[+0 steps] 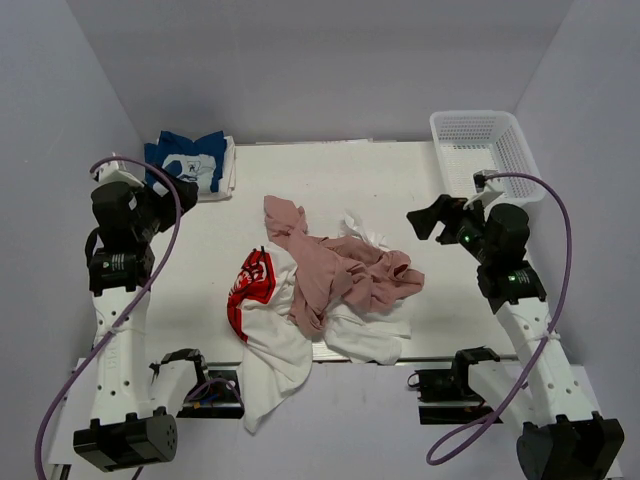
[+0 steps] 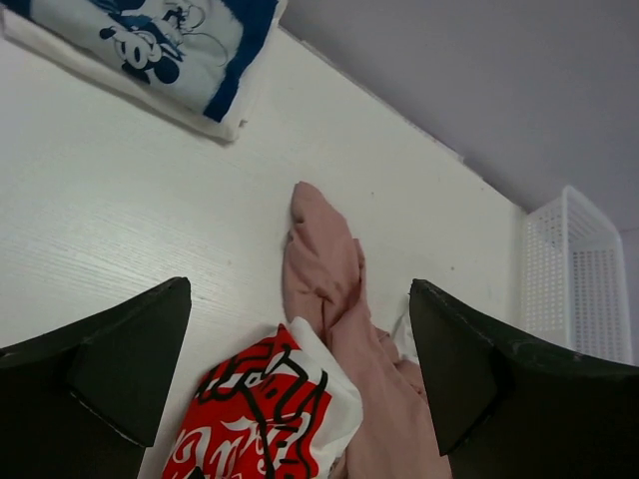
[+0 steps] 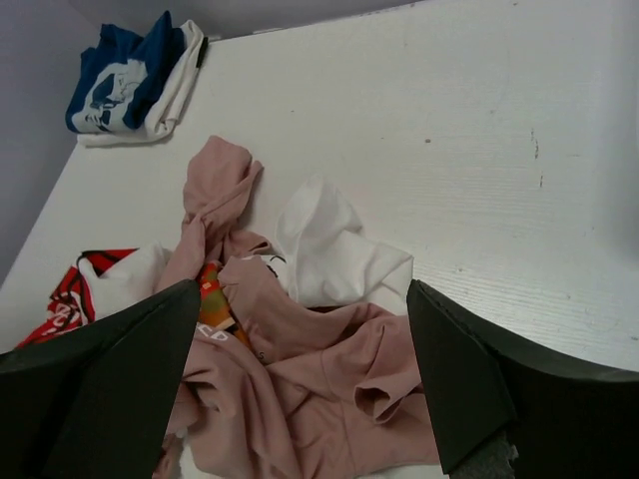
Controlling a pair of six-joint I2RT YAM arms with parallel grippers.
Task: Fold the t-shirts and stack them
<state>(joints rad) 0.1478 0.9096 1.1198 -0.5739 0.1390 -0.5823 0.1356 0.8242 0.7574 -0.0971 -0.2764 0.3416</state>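
A crumpled pile of t-shirts lies mid-table. The dusty pink tee (image 1: 335, 270) is on top, the white tee with red print (image 1: 255, 285) is at its left, hanging over the near edge, and plain white tees (image 1: 370, 335) lie under and in front. A folded blue tee with a white graphic (image 1: 190, 160) sits on folded white ones at the back left. My left gripper (image 1: 160, 192) is open and empty, raised left of the pile. My right gripper (image 1: 430, 220) is open and empty, raised right of it. The left wrist view shows the pink tee (image 2: 324, 269) and red print (image 2: 265, 419). The right wrist view shows the pink tee (image 3: 329, 399) and a white tee (image 3: 334, 254).
A white plastic lattice basket (image 1: 485, 150) stands at the back right corner and also shows in the left wrist view (image 2: 569, 269). Grey walls close in the table on three sides. Two black clamps sit at the near edge below the pile.
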